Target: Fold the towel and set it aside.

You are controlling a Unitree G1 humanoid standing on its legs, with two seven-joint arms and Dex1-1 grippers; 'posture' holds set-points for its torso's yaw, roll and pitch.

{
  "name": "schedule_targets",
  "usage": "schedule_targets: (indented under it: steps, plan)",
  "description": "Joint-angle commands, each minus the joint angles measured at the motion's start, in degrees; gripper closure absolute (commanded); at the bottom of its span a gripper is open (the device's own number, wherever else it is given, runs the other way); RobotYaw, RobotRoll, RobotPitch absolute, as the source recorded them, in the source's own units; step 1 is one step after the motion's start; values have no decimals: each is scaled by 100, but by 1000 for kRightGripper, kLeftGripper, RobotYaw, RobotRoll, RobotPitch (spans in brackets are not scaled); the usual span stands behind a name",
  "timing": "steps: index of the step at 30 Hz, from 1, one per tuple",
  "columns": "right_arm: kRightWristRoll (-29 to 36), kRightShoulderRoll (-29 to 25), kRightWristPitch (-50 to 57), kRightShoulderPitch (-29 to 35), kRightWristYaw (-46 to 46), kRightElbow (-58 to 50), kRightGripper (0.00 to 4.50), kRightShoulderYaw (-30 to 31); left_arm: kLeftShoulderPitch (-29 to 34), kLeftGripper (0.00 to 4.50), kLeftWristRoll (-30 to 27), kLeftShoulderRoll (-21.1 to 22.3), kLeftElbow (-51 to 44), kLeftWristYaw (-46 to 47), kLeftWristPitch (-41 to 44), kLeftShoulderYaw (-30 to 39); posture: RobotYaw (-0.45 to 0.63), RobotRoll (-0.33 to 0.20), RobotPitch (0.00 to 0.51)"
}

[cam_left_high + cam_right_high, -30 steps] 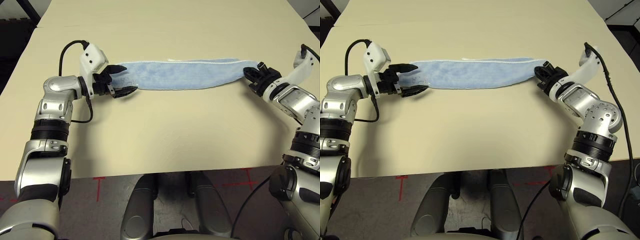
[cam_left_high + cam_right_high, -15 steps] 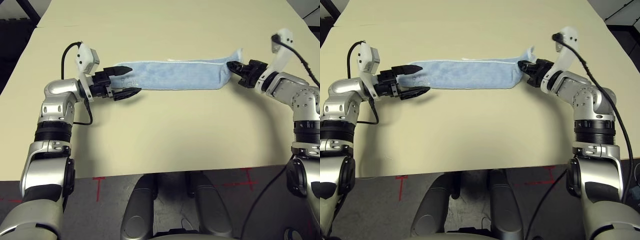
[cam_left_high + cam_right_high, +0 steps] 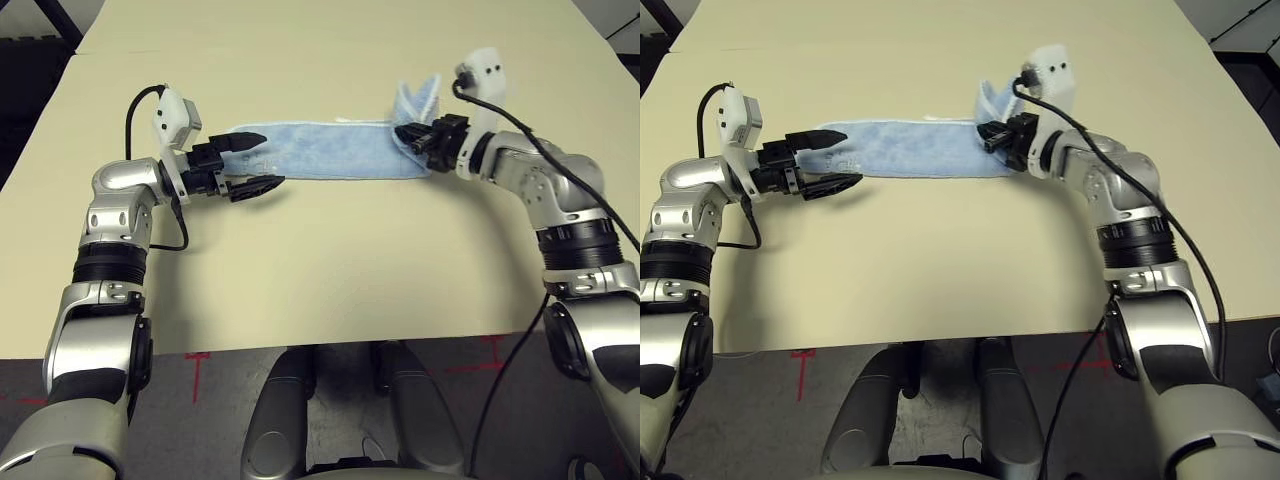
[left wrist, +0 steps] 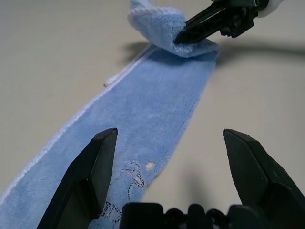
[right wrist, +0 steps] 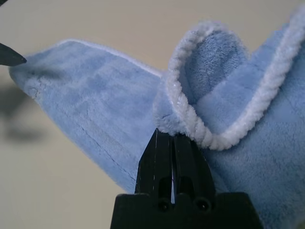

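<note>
A long, narrow strip of light-blue terry towel (image 3: 335,151) with white stitched edging lies across the upper middle of the frame on the pale beige tabletop (image 3: 330,270). The right gripper (image 3: 408,133), its black fingers pressed together, pinches the towel's right end, which is lifted and curled back over the strip. At the upper left, the left gripper (image 3: 252,161) points toward the towel's left end with its fingers spread wide, one finger over the cloth and the other beside it on the near side; it holds nothing.
</note>
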Motion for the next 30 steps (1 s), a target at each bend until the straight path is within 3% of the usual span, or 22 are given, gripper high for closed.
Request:
schedule_targets:
  steps: [1, 17, 20, 30]
  plan:
    - [-116, 2, 76, -54, 324, 53, 4476, 175, 140, 0, -8, 27, -195, -33, 88, -37, 64, 0, 262]
    - [-517, -9, 157, 119, 914, -336, 4476, 632, 132, 0, 169, 11, -160, 291, 17, -81, 73, 0, 253]
    - [-567, -26, -64, 125, 1157, -404, 3720, 683, 133, 0, 171, 11, -179, 288, 33, -105, 69, 0, 250]
    - [-758, -126, -477, 84, 1990, -369, 36, 935, 41, 0, 220, -40, -90, 273, -2, -195, 55, 0, 250]
